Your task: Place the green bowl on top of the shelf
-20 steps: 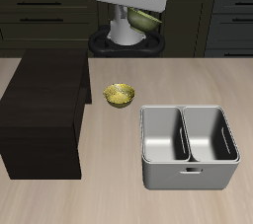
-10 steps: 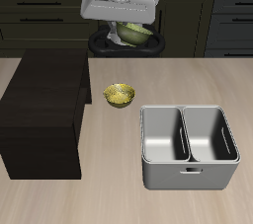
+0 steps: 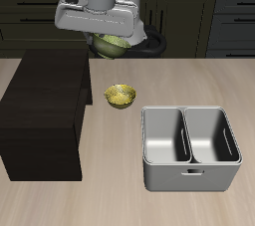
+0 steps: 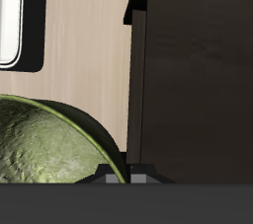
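The olive-green bowl (image 3: 110, 44) hangs tilted under my gripper (image 3: 107, 39), high above the table near the back. The gripper is shut on the bowl's rim. In the wrist view the green bowl (image 4: 44, 149) fills much of the picture, with its ribbed skin close to the camera. The shelf (image 3: 45, 96), a large dark brown box with a flat top, stands on the table below and toward the front of the gripper. Its top and edge show in the wrist view (image 4: 198, 70). The fingertips show at the bottom of the wrist view, at the bowl's rim.
A brighter yellow bowl (image 3: 121, 96) sits on the table between the shelf and a grey metal two-compartment bin (image 3: 191, 147). The bin's corner shows in the wrist view (image 4: 15, 21). The robot's base stands at the table's back.
The gripper has carried the green bowl sideways from above the robot's base toward the shelf, and the hand has come nearer the exterior camera. The yellow bowl and bin have not moved.
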Controlling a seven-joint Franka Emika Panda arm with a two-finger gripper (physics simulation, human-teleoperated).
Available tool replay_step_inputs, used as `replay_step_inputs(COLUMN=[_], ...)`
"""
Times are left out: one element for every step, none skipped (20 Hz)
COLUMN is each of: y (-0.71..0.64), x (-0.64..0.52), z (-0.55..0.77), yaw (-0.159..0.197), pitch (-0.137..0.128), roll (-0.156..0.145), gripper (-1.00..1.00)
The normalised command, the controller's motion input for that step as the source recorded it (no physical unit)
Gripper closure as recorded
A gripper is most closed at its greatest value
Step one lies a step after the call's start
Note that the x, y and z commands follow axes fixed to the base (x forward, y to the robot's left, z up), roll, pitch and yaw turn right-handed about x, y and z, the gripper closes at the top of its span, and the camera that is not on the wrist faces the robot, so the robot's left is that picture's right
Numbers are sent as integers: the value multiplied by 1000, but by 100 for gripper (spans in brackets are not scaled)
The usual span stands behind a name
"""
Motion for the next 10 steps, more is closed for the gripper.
replay_step_inputs(y=[-598,-643,-313,-747,-560,-509,-477,-467,-370,-468], x=[147,99,45,78,39,45,58,-14,-55,-74], z=[26,29,34,13,57,36,-35,64,75,66], yaw=[-30,-14,0,-31,-18,49,-25,-42,47,-55], pitch=[14,6,-10,17,-6,-50,58,-23,-36,-3], roll=[-30,-40,-66,-52,-37,-52,-10,-48,8,-42], gripper=[100,100,100,100,100,100,100,100,100,100])
